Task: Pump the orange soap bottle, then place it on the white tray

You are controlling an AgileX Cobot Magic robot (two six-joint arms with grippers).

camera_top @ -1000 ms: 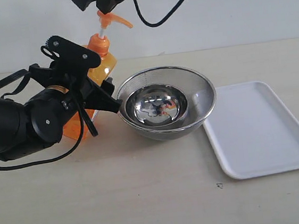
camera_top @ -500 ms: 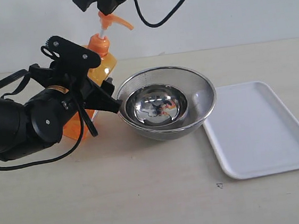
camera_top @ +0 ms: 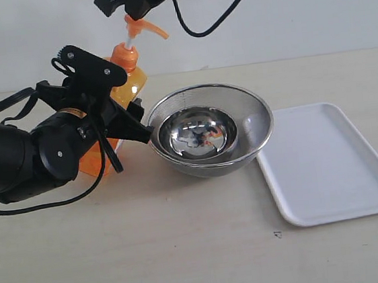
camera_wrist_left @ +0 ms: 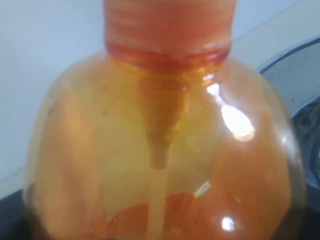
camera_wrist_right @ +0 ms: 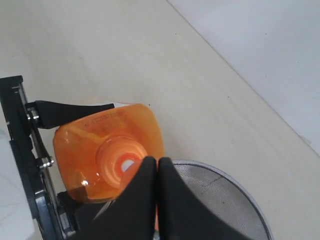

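The left hand (camera_top: pixel 136 105) is clamped around the body of the orange bottle (camera_top: pixel 133 84), one finger on each side. The bottle is held tilted, its top leaning right, just left of a steel bowl (camera_top: pixel 198 135) that sits inside a mesh strainer (camera_top: pixel 257 117). The right hand (camera_wrist_right: pixel 156 162) hangs over the pump head (camera_top: pixel 142 26), its fingers pressed together with nothing between them. The white tray (camera_top: pixel 326 161) lies right of the strainer, well apart from the bottle.

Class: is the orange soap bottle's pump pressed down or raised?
Raised: the white stem shows between the pump head and the collar of the orange soap bottle.
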